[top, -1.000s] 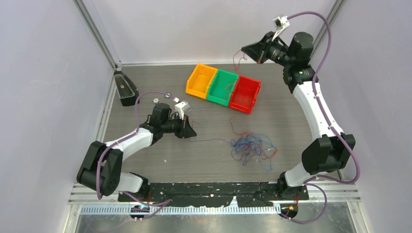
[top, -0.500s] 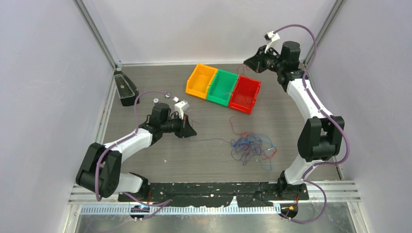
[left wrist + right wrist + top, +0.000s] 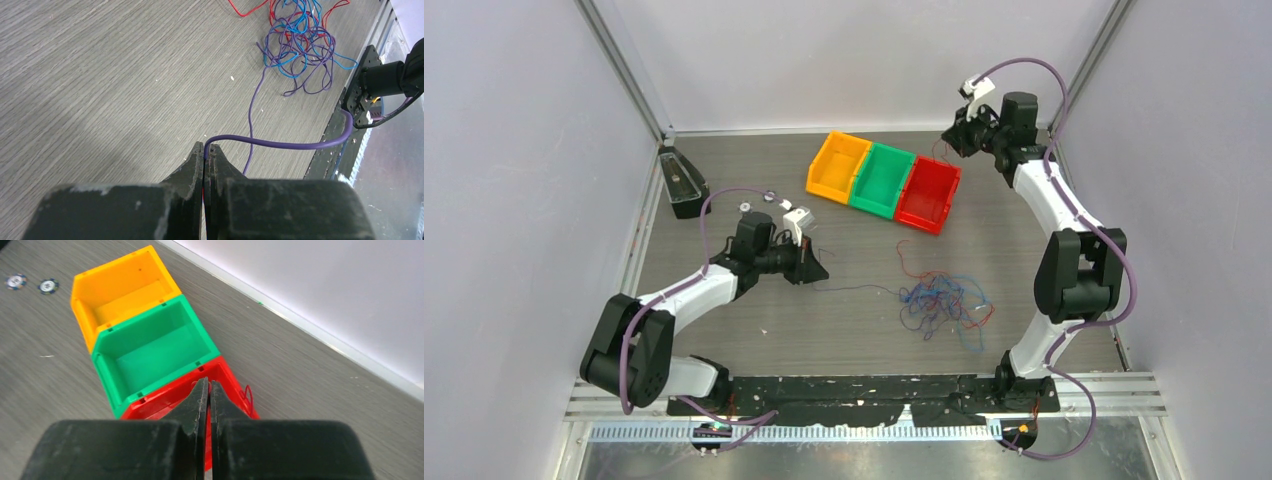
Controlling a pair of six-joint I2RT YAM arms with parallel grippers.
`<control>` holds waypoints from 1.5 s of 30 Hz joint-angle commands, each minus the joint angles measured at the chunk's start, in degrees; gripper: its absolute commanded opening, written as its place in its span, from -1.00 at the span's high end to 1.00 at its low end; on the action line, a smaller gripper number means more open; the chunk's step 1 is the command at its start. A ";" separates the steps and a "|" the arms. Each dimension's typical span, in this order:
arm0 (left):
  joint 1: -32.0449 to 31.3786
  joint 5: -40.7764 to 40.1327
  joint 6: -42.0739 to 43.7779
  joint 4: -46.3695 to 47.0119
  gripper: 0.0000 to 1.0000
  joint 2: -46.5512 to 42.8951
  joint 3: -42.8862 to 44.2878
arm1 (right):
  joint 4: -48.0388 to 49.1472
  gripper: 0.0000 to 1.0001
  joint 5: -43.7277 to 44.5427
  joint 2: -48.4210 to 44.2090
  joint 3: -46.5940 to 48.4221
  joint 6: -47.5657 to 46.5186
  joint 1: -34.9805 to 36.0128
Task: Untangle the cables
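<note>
My left end effector's (image 3: 206, 148) clamped on a purple cable (image 3: 275, 144), right end effector (image 3: 208, 384) pinching a red cable (image 3: 247, 394) above the red bin (image 3: 165, 399).

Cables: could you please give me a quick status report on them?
Left gripper shut on purple cable, leading to the tangle. Right gripper shut on red cable, by the red bin. Nothing blocking the tangle.
</note>
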 commanded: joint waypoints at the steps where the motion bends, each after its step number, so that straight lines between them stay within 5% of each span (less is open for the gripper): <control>1: 0.31 -0.54 1.35 1.74 1.00 -1.61 -0.41 | 3.60 0.89 4.49 0.19 -0.30 -5.75 0.01; 17: 0.31 -0.90 1.88 0.92 1.00 -1.47 -0.13 | 0.28 0.89 7.56 0.68 -11.21 -12.13 6.64; 31: 0.31 -0.90 1.92 1.04 1.00 -0.36 0.13 | -12.03 0.86 10.19 10.25 -2.53 -11.55 6.99; 37: 0.31 -0.94 2.05 1.00 1.00 -0.33 0.10 | -15.35 0.19 9.32 7.55 -0.84 -10.99 7.16; 45: 0.46 -2.31 2.64 -0.23 1.00 -0.45 0.50 | -23.61 -0.41 5.27 0.32 3.71 -9.95 7.12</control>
